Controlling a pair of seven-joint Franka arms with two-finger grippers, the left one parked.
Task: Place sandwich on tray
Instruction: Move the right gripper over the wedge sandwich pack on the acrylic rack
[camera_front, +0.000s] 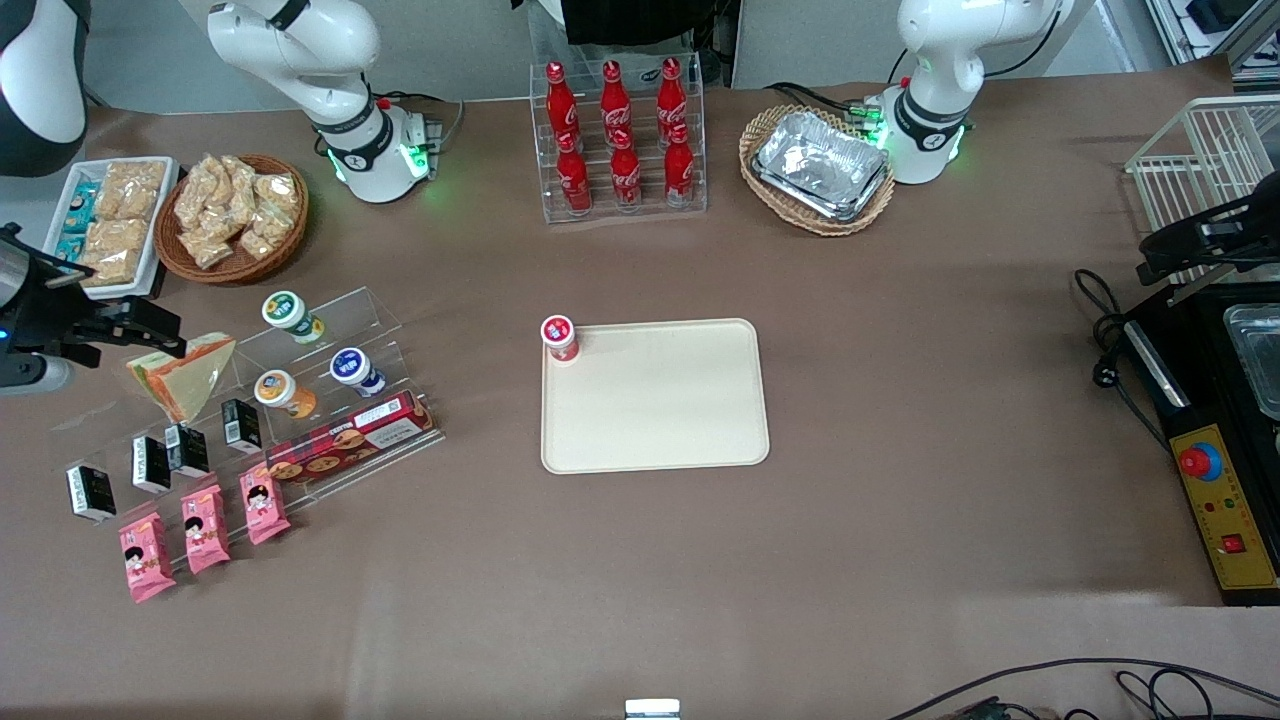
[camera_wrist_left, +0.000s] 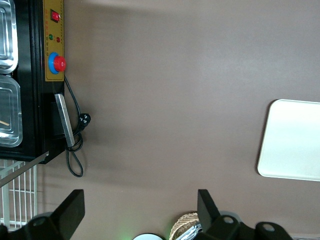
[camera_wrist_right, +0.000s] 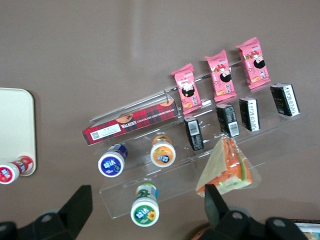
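The sandwich (camera_front: 185, 375) is a clear-wrapped wedge with pale bread and orange and green filling. It lies on the clear acrylic display stand (camera_front: 330, 320) toward the working arm's end of the table. It also shows in the right wrist view (camera_wrist_right: 227, 170), just beside one finger (camera_wrist_right: 216, 202). My right gripper (camera_front: 135, 325) hovers above the stand's edge, high over the sandwich, open and empty (camera_wrist_right: 147, 210). The cream-beige tray (camera_front: 660, 410) lies flat at the table's middle, also seen in the right wrist view (camera_wrist_right: 15, 125) and the left wrist view (camera_wrist_left: 295, 140).
A red-lidded cup (camera_front: 558, 338) stands on the tray's corner. The stand also holds small lidded cups (camera_wrist_right: 145, 210), a red biscuit box (camera_front: 350, 440), black cartons and pink snack packets (camera_front: 205, 530). A basket of bagged snacks (camera_front: 235, 215), a cola bottle rack (camera_front: 620, 140) and a foil-tray basket (camera_front: 820, 165) stand farther from the camera.
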